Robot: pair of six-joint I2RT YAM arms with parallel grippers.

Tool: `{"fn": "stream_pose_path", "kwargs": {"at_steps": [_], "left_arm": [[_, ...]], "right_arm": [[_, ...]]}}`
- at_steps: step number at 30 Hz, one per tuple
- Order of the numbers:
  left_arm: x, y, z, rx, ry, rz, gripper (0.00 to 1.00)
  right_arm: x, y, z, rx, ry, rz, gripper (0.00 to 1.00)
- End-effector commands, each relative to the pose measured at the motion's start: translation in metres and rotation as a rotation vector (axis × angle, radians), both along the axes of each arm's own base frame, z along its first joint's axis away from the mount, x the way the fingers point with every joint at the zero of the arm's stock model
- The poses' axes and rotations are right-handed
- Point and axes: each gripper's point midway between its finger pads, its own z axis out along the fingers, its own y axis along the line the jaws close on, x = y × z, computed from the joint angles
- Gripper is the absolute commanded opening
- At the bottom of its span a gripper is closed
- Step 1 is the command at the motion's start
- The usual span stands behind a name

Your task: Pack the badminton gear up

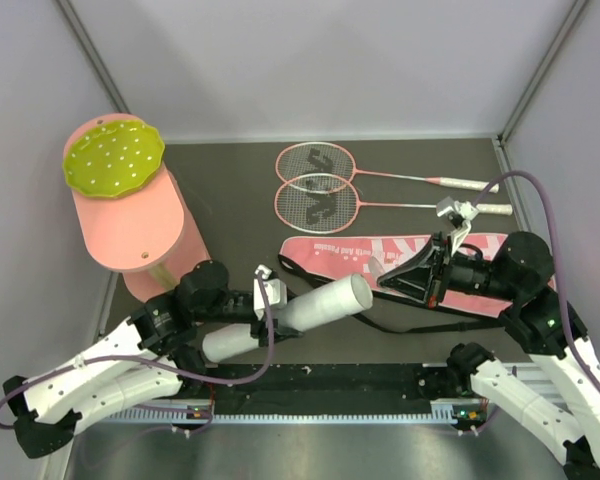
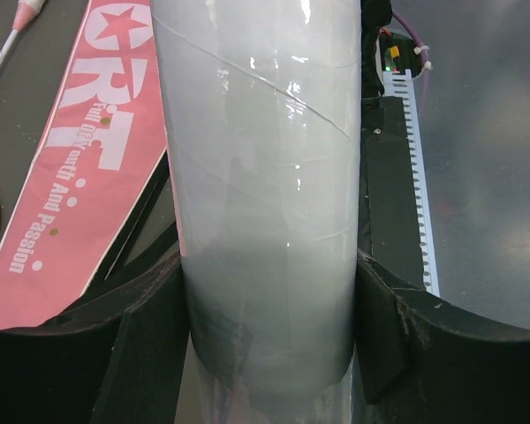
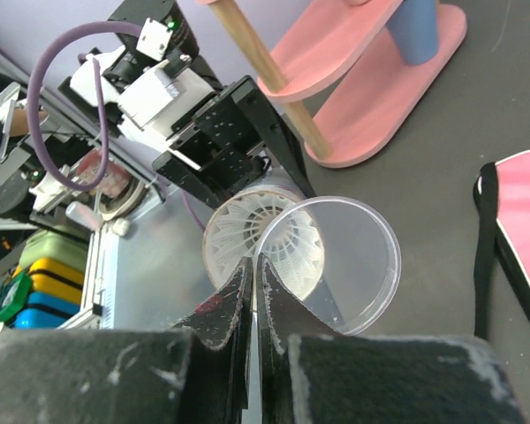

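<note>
My left gripper [image 1: 268, 305] is shut on the white tube [image 1: 315, 308] and holds it tilted, with its open end pointing right. In the left wrist view the tube [image 2: 265, 177] fills the gap between the fingers [image 2: 146, 344]. My right gripper [image 1: 392, 280] is shut on the rim of a clear round lid [image 3: 346, 265], just in front of the tube's mouth. A white shuttlecock [image 3: 238, 225] sits inside the tube. Two pink rackets [image 1: 318, 160] [image 1: 315, 204] lie at the back. The pink "SPORT" bag [image 1: 340, 255] lies under my right gripper and also shows in the left wrist view [image 2: 71, 159].
A big pink tiered shelf with a yellow-green dotted disc [image 1: 112, 155] stands at the left. The bag's black strap [image 1: 420, 325] loops toward the front. A black strip [image 1: 330, 385] and a toothed rail [image 2: 415, 159] run along the near edge.
</note>
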Motion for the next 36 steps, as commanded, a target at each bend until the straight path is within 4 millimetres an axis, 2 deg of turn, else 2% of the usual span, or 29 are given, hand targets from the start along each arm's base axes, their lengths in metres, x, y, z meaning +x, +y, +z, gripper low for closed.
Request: {"fn": "stream_pose_path", "kwargs": {"at_steps": [1, 4, 11, 15, 20, 25, 36], "left_arm": [[0.000, -0.008, 0.032, -0.082, -0.081, -0.045, 0.00], [0.001, -0.007, 0.027, -0.070, -0.079, -0.036, 0.00], [0.007, -0.005, 0.027, -0.088, -0.102, 0.005, 0.00], [0.010, -0.005, 0.027, -0.088, -0.112, 0.016, 0.00], [0.012, -0.005, 0.024, -0.076, -0.109, 0.024, 0.00], [0.012, -0.005, 0.025, -0.083, -0.113, 0.026, 0.00], [0.005, -0.006, 0.028, -0.108, -0.111, -0.007, 0.00]], "right_arm": [[-0.013, 0.002, 0.004, 0.015, 0.010, 0.070, 0.00], [-0.018, 0.004, 0.005, 0.031, 0.010, 0.099, 0.00], [-0.019, 0.015, -0.015, 0.015, 0.052, 0.109, 0.00], [-0.028, 0.025, -0.005, 0.068, 0.044, 0.154, 0.00], [-0.029, 0.031, 0.001, 0.088, 0.046, 0.172, 0.00], [-0.029, 0.037, -0.005, 0.090, 0.070, 0.175, 0.00], [-0.024, 0.041, -0.004, 0.153, 0.099, 0.157, 0.00]]}}
